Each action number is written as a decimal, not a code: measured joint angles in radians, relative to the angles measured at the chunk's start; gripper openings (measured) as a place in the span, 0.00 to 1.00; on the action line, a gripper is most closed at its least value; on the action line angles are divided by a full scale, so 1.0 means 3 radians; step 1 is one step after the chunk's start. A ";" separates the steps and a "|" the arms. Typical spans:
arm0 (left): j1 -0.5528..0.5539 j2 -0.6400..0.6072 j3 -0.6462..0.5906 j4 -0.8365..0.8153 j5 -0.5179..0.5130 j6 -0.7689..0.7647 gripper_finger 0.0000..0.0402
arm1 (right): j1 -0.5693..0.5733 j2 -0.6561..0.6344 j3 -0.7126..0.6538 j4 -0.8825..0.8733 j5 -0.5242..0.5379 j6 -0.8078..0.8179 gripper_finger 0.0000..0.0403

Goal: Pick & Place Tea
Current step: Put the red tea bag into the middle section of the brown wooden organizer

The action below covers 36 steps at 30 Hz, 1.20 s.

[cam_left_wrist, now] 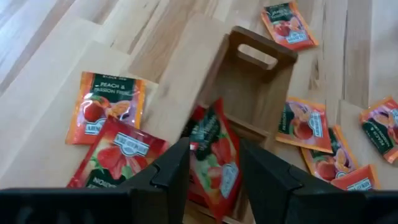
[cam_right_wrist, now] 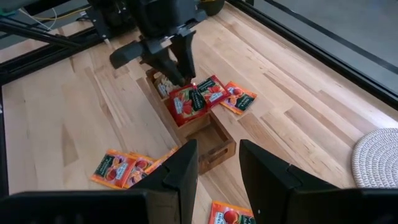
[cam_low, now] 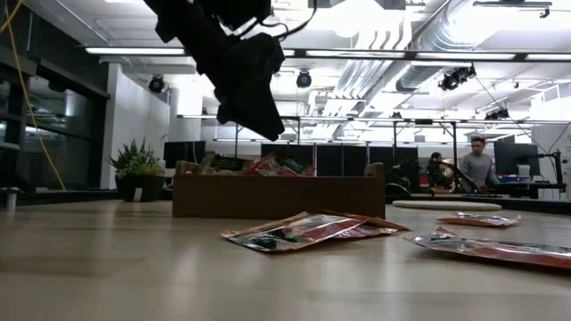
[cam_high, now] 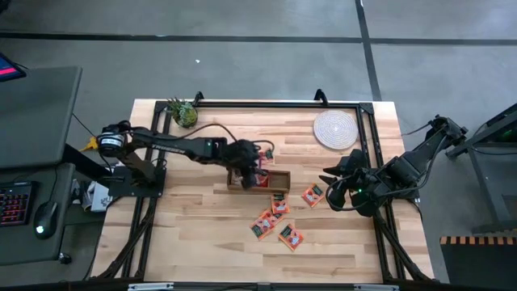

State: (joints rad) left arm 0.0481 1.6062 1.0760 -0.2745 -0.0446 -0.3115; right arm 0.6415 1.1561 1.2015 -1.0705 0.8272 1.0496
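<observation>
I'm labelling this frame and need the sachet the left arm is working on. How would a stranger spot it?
Find the long wooden box mid-table. The left gripper hangs over its middle; the red sachet there stands tilted on edge in the box, under the fingertips. The other sachets lie flat.

Orange-red tea sachets (cam_high: 279,220) strewn flat, some in box (cam_high: 279,179)

Grey concrete floor (cam_high: 242,73) surrounds the wooden worktop (cam_high: 202,234). Overhead, strip lights (cam_low: 134,51) and exposed ducts (cam_low: 428,45); a person (cam_low: 479,167) stands far back.
</observation>
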 joint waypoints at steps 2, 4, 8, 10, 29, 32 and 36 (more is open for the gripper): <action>0.0084 0.0000 -0.0001 0.0003 0.0135 0.0043 0.34 | 0.0000 0.0000 0.0000 0.0011 0.0000 0.0000 0.28; 0.0162 0.0000 -0.0001 -0.0002 0.0225 0.0087 0.34 | 0.0000 0.0000 0.0000 0.0034 0.0000 -0.0009 0.28; 0.0302 0.0000 -0.0003 -0.0153 0.0472 0.0218 0.34 | -0.0001 0.0001 0.0000 0.0062 0.0000 -0.0010 0.28; 0.0361 0.0000 -0.0003 -0.0198 0.0700 0.0282 0.34 | 0.0000 0.0005 0.0000 0.0064 0.0000 -0.0010 0.28; 0.0386 0.0155 0.0001 -0.0080 0.0815 0.0535 0.34 | -0.0001 0.0008 0.0000 0.0109 0.0010 -0.0072 0.28; 0.0386 0.0246 -0.0020 -0.0129 0.0835 0.0526 0.34 | -0.0001 0.0008 0.0000 0.0124 0.0009 -0.0072 0.28; 0.0386 0.0210 0.0008 0.0000 0.0821 0.0527 0.34 | 0.0000 0.0008 0.0000 0.0140 0.0005 -0.0072 0.28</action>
State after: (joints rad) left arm 0.1638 1.6691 1.0783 -0.2746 0.2018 -0.1534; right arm 0.6413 1.1584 1.2015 -1.0284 0.8288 1.0279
